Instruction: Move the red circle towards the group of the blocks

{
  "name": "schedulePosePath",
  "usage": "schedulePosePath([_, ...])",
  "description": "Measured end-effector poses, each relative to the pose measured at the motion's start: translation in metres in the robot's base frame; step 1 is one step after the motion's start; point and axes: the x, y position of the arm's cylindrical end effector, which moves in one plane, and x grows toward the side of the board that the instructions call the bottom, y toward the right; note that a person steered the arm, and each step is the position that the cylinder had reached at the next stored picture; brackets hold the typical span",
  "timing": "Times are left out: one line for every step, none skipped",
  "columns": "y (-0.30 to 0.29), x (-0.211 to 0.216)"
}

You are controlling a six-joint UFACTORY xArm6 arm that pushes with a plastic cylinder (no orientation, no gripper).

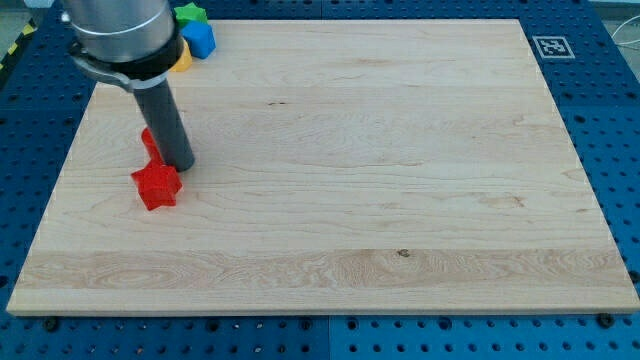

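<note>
My tip (180,165) sits against what seems the red circle (149,143), largely hidden behind the rod, with a red star-like block (156,186) just below; the group (192,38) waits at the counter (400,150) top. No fingers here.

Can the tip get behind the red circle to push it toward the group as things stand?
Probably yes. My tip sits against the red circle, mostly hidden behind the rod. The red star crowds the bottom side. The blue block group lies toward the view's top, with bare board between.

Pale wooden board (380,150) on a blue perforated table (620,120) — black-and-white marker tag (552,46) at the board's top-right corner.
</note>
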Motion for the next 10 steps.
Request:
schedulePosePath([-0.012, -0.002])
schedulePosePath([-0.014, -0.006])
schedulePosePath([-0.014, -0.020])
schedulePosePath([-0.019, -0.028])
schedulePosePath([-0.035, -0.028])
schedulePosePath([-0.044, -0.028])
schedulePosePath([-0.060, -0.028])
schedulePosePath([-0.065, -0.028])
schedulePosePath([-0.064, -0.031])
schedulePosePath([-0.061, -0.032])
